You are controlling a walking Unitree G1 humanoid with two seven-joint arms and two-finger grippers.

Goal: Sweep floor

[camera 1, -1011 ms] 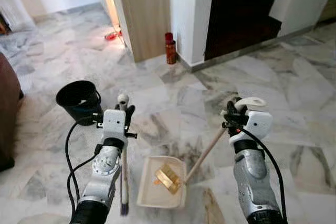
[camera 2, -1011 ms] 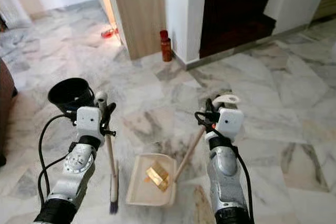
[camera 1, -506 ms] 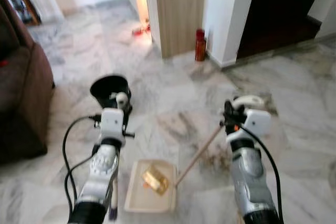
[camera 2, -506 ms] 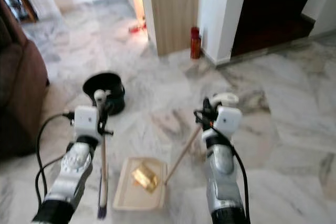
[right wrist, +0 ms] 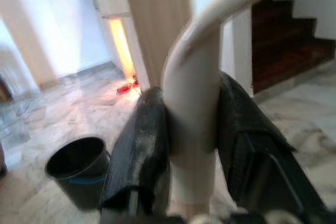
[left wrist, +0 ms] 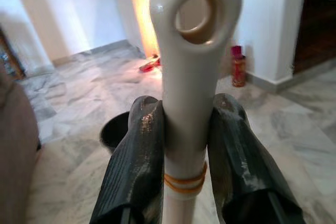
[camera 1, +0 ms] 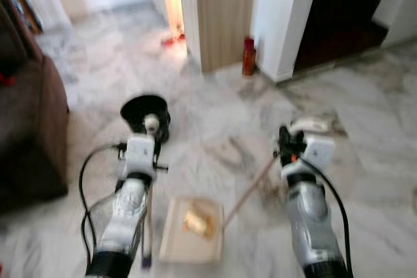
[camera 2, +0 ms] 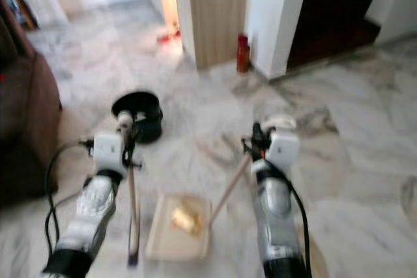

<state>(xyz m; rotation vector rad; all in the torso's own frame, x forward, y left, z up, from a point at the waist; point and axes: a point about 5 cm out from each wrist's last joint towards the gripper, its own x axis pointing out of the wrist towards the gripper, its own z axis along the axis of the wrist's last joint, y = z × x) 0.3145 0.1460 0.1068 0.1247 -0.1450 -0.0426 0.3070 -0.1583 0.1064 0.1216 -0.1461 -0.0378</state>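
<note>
Clamping my left fingers [left wrist: 143, 150] tight on the broom handle [left wrist: 185, 103] and my right fingers [right wrist: 144, 145] on the dustpan handle [right wrist: 193, 108], both feel light, stiff and slick; the dustpan [camera 1: 190, 239] sits lower centre on the floor [camera 1: 365, 122].

- Both head views are blurred, so the yellow scrap [camera 1: 197, 221] in the dustpan [camera 1: 189, 241] at lower centre cannot be identified.
- The broom's [camera 1: 147, 226] bristle end at the lower left is smeared and partly behind the left arm.
- The brown sofa [camera 1: 29, 135] is cut off by the left edge.
- The red bottle's [camera 1: 248, 56] label is too small to read.
</note>
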